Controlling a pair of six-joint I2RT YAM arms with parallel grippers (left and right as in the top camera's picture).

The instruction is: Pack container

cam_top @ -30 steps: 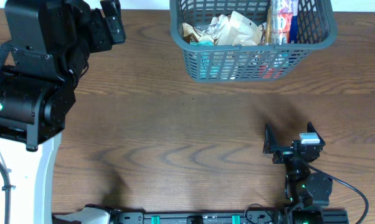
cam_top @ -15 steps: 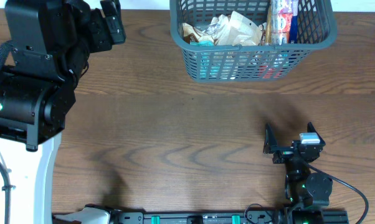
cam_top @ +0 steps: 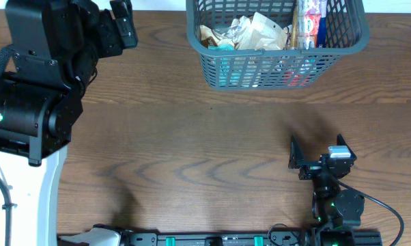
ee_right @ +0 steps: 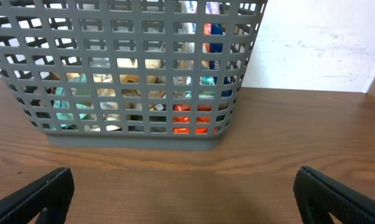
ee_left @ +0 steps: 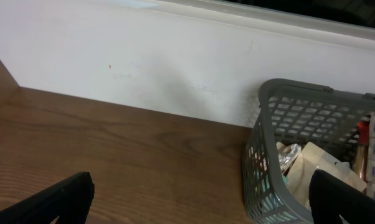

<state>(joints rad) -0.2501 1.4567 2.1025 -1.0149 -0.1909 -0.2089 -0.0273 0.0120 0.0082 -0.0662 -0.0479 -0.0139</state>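
change: none; arms stayed parked
left gripper (ee_left: pixel 200 196): wide apart, empty
right gripper (ee_right: pixel 182 186): wide apart, empty
basket (cam_top: pixel 274 68): held packets (cam_top: pixel 250 31); packing looked done

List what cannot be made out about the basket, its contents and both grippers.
Container: overhead, far rim cut off by the top edge; left wrist, right part cut off by the frame edge.
Packets: right wrist, masked by the lattice wall; print too small to read in any view.
Left gripper: left wrist, only fingertips show at the bottom edge.
Right gripper: right wrist, likewise only fingertips.
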